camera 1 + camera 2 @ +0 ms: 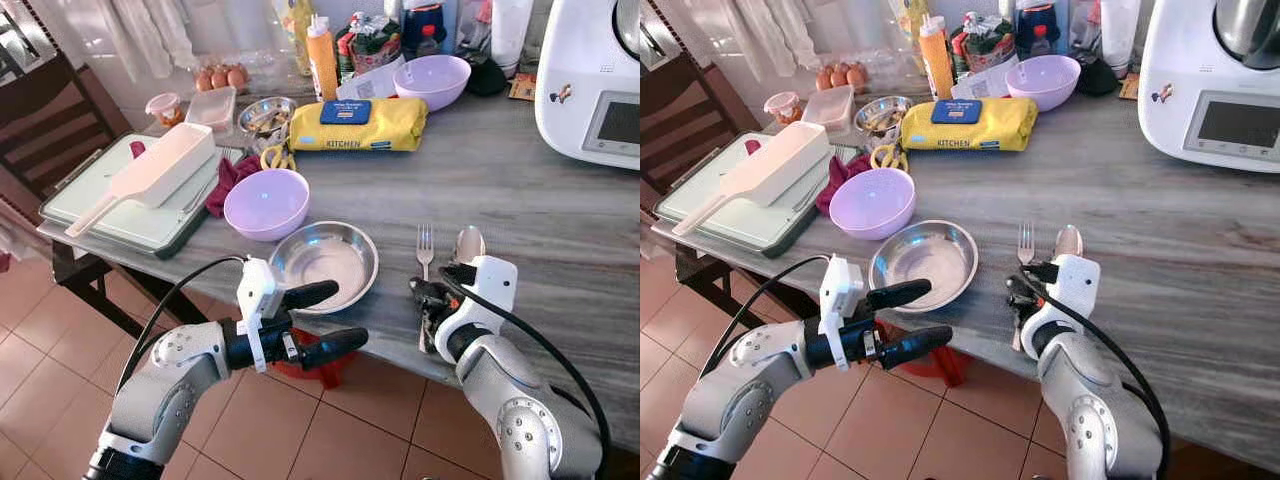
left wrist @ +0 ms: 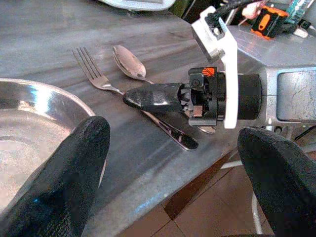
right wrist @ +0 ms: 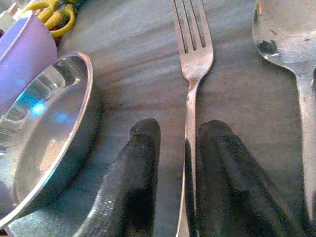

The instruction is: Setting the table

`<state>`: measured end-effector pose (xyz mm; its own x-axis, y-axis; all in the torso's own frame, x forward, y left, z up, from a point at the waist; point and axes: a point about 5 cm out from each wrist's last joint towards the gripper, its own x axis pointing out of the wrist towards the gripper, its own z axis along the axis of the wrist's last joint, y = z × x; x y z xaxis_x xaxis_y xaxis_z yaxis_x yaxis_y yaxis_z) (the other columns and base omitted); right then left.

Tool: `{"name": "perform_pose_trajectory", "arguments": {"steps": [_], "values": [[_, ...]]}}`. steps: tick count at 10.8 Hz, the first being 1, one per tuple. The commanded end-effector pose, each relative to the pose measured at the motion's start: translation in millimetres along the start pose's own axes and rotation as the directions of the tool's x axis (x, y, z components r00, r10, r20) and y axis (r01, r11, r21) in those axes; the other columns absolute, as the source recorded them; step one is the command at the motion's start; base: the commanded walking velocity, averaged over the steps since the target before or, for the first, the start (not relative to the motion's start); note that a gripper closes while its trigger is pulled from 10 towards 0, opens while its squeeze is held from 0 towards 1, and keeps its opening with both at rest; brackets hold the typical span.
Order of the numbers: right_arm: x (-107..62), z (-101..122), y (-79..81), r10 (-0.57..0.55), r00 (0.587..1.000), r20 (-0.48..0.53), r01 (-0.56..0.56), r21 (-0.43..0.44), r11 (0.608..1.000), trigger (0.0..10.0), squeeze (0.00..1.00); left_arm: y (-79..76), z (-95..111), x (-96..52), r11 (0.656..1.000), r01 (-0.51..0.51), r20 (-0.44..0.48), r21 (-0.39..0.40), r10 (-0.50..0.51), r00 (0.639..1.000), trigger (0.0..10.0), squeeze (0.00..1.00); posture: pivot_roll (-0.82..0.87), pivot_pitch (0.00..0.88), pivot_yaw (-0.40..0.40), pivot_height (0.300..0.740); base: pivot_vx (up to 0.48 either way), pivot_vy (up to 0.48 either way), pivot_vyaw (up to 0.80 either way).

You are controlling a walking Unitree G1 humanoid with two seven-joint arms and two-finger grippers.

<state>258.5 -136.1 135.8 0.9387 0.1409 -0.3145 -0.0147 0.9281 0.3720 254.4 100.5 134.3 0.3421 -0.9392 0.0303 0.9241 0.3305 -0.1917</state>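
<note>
Left tool (image 1: 322, 320) spread wide, held forward; right tool (image 3: 180, 148) fingers nearly together, lowered

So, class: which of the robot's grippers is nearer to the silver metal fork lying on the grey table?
Right. The right gripper has its fingers on either side of the silver metal fork handle. The left gripper hangs open off the table edge, beside the steel plate.

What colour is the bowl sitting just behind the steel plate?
Lilac, a pale purple. The bowl shows best in the left eye view, behind the steel plate.
</note>
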Motion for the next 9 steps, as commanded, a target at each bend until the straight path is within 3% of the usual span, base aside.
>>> {"name": "perform_pose_trajectory", "arguments": {"steps": [1,2,4,6,8,9], "values": [[4.1,-10.7,12.3,0.035,0.998,-0.054,-0.032,0.057,0.998,10.0,0.93,2.0,-0.1,-8.1,1.000,-0.016,-0.015,0.017,0.016,1.000,10.0,0.00,-0.15,0.116,0.197,0.740,0.000,0.000,0.00],[2.9,-4.0,14.3,0.059,0.998,-0.012,-0.059,0.030,0.998,10.0,1.00,2.3,-0.6,-8.8,1.000,-0.016,-0.014,0.017,0.017,1.000,10.0,0.00,-0.15,0.116,0.198,0.740,0.000,0.000,0.00],[1.8,5.7,19.3,0.085,0.995,0.048,-0.083,-0.033,0.996,10.0,1.00,3.1,-1.5,-10.5,1.000,-0.016,-0.016,0.017,0.017,1.000,10.0,0.00,-0.15,0.111,0.201,0.740,0.000,0.000,0.00],[-1.2,22.5,25.2,0.112,0.982,0.151,-0.087,-0.164,0.983,10.0,1.00,4.3,-2.1,-11.2,1.000,-0.019,-0.012,0.019,0.019,1.000,10.0,0.00,-0.15,0.108,0.199,0.740,0.000,0.000,0.00],[-3.2,35.4,28.2,0.123,0.959,0.254,-0.051,-0.272,0.961,10.0,1.00,4.4,-2.8,-10.7,1.000,-0.022,-0.009,0.018,0.022,1.000,10.0,0.00,-0.15,0.107,0.191,0.740,0.000,0.000,0.00],[-4.3,44.9,23.1,0.089,0.941,0.326,0.032,-0.346,0.938,10.0,1.00,4.1,-2.4,-10.0,0.999,-0.028,-0.005,0.018,0.028,1.000,10.0,0.00,-0.14,0.106,0.185,0.740,0.000,0.000,0.00]]}}
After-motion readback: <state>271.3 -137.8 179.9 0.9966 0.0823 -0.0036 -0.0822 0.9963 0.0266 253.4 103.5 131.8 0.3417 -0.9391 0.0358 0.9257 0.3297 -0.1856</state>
